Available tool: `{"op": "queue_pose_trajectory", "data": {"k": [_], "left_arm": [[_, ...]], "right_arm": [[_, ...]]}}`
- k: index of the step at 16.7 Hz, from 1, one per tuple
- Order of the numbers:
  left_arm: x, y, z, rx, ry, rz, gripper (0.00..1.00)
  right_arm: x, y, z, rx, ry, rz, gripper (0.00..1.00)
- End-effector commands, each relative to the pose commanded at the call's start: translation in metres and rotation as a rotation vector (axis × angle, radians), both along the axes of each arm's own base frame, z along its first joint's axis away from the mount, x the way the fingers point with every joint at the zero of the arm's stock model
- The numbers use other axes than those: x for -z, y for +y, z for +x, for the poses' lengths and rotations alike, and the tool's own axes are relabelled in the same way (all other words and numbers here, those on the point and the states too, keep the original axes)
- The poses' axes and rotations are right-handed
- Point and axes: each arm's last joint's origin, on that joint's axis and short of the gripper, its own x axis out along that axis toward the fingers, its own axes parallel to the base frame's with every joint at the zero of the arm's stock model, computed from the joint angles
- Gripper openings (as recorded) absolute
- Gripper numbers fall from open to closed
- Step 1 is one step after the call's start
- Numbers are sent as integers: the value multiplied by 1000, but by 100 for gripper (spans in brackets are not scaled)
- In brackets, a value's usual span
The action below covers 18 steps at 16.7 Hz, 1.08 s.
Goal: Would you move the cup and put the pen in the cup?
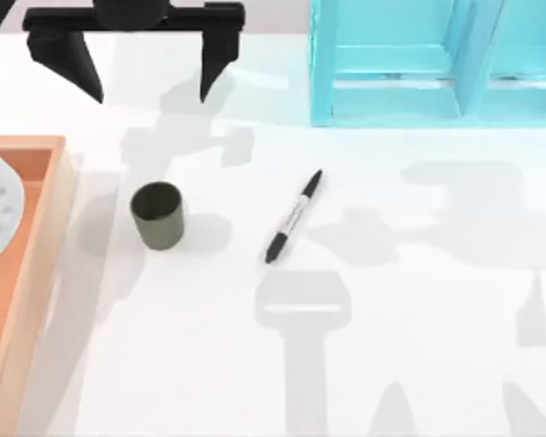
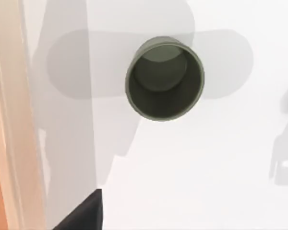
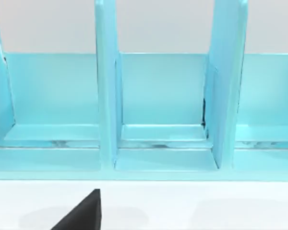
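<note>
Spread wide, the left gripper hangs above the cup, the pen lying off to its right.

Its wrist camera looks straight into the cup, aligned for descent.

Facing the blue rack, the right arm sits parked.

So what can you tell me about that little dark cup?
The cup is a small, plain olive-grey cylinder with no handle and a matte finish. It stands upright on the white table, open end up and empty inside. Nothing touches it; the pen lies apart to its right, the wooden tray to its left.
</note>
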Motion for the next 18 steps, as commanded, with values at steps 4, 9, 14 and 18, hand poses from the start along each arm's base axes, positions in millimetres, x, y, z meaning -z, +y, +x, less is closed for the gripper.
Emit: {"op": "queue_pose_trajectory", "data": {"k": [4,9,14,18], "left_arm": [[28,-32,3,95,2,54,100],[83,-107,-4,289,-84,106,100],[137,-161,-26,455,-107,189,100],[137,-160,-25,450,-105,187,100]], "right_arm": [[0,0,0,0,0,0,100],[0,0,0,0,0,0,100],[0,0,0,0,0,0,100],[0,0,0,0,0,0,100]]}}
